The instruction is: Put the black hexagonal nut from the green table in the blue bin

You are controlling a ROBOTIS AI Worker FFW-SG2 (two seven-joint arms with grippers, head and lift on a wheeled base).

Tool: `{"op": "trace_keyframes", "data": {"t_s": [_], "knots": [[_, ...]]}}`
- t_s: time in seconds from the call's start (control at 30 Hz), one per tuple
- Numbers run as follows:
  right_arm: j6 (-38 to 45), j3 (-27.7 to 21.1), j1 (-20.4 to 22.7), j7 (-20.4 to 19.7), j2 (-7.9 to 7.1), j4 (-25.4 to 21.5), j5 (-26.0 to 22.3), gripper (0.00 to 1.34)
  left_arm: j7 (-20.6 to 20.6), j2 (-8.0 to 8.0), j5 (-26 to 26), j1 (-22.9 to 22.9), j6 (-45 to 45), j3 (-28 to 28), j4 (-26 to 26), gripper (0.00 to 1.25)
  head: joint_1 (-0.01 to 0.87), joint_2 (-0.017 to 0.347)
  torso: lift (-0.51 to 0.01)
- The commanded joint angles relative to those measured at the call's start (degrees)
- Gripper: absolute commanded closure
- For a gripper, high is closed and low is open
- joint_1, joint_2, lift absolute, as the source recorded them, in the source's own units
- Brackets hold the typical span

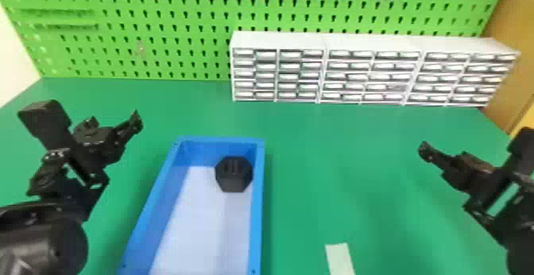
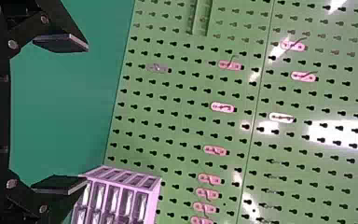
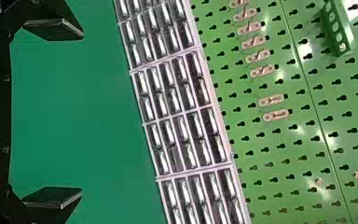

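Observation:
The black hexagonal nut (image 1: 233, 175) lies inside the blue bin (image 1: 260, 198), at its far right corner close to the right wall. My left gripper (image 1: 115, 133) is held over the green table (image 1: 326, 167), left of the bin and apart from it. Well to the right of the bin is my right gripper (image 1: 441, 161), also away from the nut. In the left wrist view, the left gripper (image 2: 60, 114) is wide open with nothing between its fingers. The right gripper (image 3: 53, 114) in the right wrist view stands open and holds nothing.
A white drawer cabinet (image 1: 373, 71) stands along the table's back edge, in front of a green pegboard (image 1: 167, 24) with hooks. A pale strip (image 1: 339, 258) lies on the table near the front, right of the bin.

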Motion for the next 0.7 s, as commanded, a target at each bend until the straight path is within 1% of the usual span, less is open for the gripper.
{"op": "trace_keyframes", "data": {"t_s": [0.0, 0.67], "knots": [[1.0, 0.0, -0.3, 1.0, -0.62, 0.2, -0.1, 0.12, 0.0, -0.01, 0.0, -0.1, 0.0, -0.1, 0.0, 0.26, 0.666, 0.032, -0.100], [1.2, 0.0, -0.5, 1.7, -0.62, 0.5, 0.0, 0.12, 0.0, -0.01, 0.2, 0.0, 0.0, 0.2, 0.0, 0.26, 0.666, 0.032, -0.100]]}}
